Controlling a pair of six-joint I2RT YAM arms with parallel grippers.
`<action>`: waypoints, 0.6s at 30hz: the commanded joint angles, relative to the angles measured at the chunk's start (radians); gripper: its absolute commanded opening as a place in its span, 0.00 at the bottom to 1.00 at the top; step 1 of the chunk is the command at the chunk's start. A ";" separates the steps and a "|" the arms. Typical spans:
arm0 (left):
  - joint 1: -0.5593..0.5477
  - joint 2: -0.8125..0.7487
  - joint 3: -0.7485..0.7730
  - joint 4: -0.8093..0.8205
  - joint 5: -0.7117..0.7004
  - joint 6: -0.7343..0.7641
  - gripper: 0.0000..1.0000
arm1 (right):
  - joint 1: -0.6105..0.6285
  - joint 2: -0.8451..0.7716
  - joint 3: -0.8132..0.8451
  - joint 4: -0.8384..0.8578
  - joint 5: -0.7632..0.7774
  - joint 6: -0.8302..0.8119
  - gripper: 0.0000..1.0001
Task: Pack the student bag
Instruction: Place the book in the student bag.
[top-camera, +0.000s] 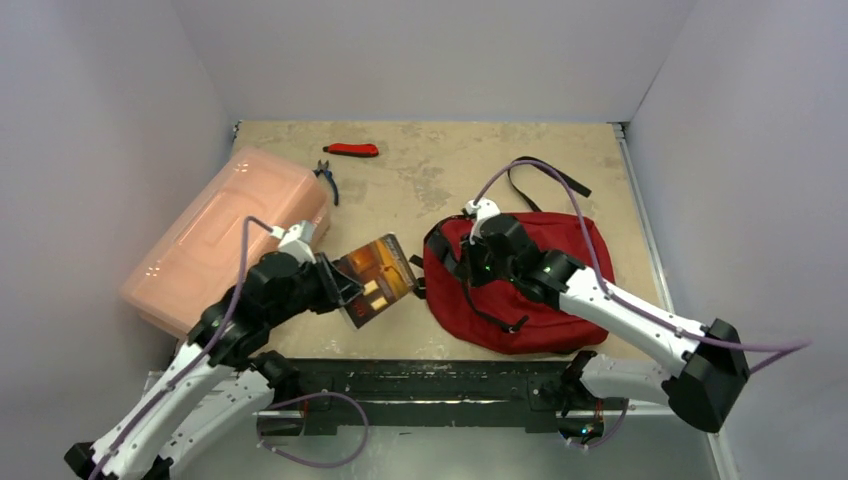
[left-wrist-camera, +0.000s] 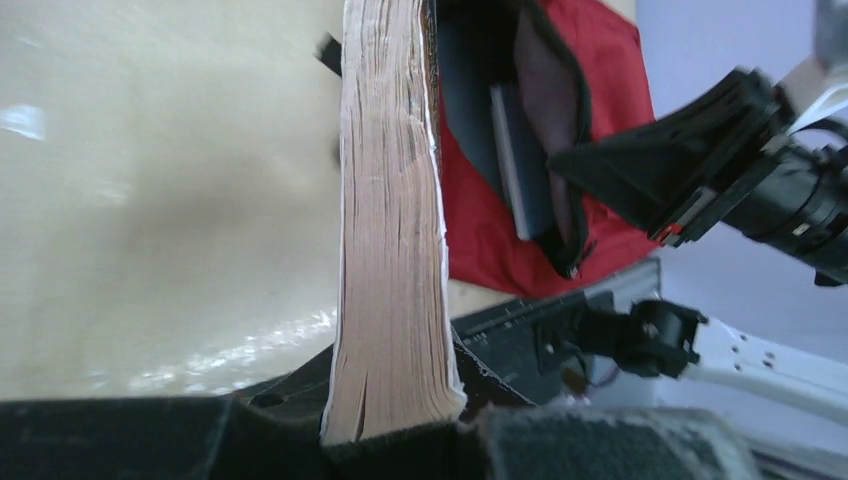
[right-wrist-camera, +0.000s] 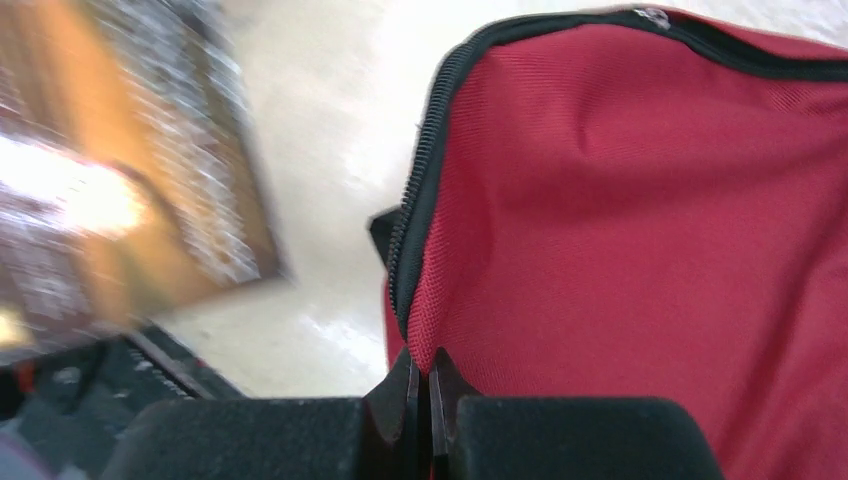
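While nipping the rim of the student bag (top-camera: 555, 328) on the worktop (top-camera: 430, 170) with the right claw (right-wrist-camera: 428, 375) — seemingly to prop its mouth — clamped a book (top-camera: 378, 278) in the left claw (top-camera: 338, 282), aimed inside.

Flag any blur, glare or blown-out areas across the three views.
Top external: sharp, even light, mild sheen on the pink box. Left wrist: book page edge crisp, table behind blown out and soft. Right wrist: student bag weave fairly sharp, book cover at left smeared by blur.

Red fabric student bag (top-camera: 450, 305), black zippers, flat, mouth open toward the left.
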 joint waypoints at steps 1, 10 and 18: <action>0.003 0.133 -0.100 0.433 0.379 -0.194 0.00 | -0.069 -0.119 -0.059 0.323 -0.327 -0.026 0.00; 0.001 0.539 -0.100 0.879 0.661 -0.411 0.00 | -0.137 -0.251 -0.043 0.328 -0.328 0.133 0.00; -0.090 0.903 0.019 1.133 0.691 -0.472 0.00 | -0.148 -0.269 -0.017 0.324 -0.342 0.138 0.00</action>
